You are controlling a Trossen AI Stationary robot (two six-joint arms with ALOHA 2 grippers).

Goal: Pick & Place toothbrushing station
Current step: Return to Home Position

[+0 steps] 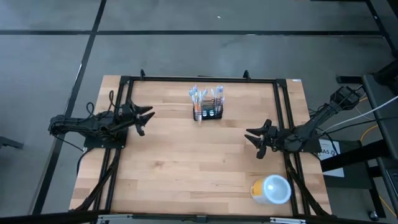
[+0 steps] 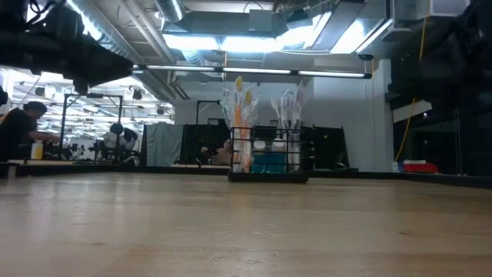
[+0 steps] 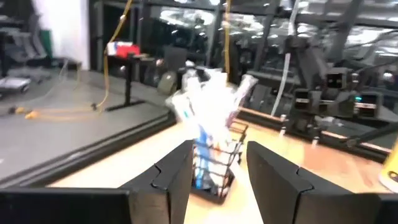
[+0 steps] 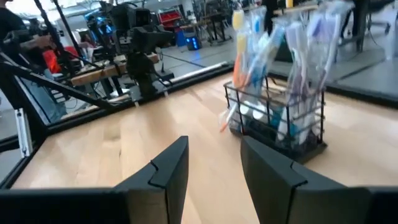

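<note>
Toward the far edge of the table (image 1: 186,168), mesh holder (image 1: 208,112) stands upright, full of toothbrushes (image 1: 200,96). My left gripper (image 1: 148,121) and right gripper (image 1: 252,140) flank it, well apart, fingers spread, nothing held, clearest from the wrists. Low view adds a person (image 2: 15,131) in the room behind.

Grey floor (image 1: 186,50), bright ceiling lights (image 2: 206,42), perhaps distant desks (image 2: 31,162)

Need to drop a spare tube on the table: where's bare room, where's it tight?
Widest bare patch: the table wood between the left gripper, the right gripper and the edge opposite the mesh organizer. Also free: the strips on either side of the organizer. Tight: the corner holding the yellow cup, just on the near side of the right gripper.
</note>
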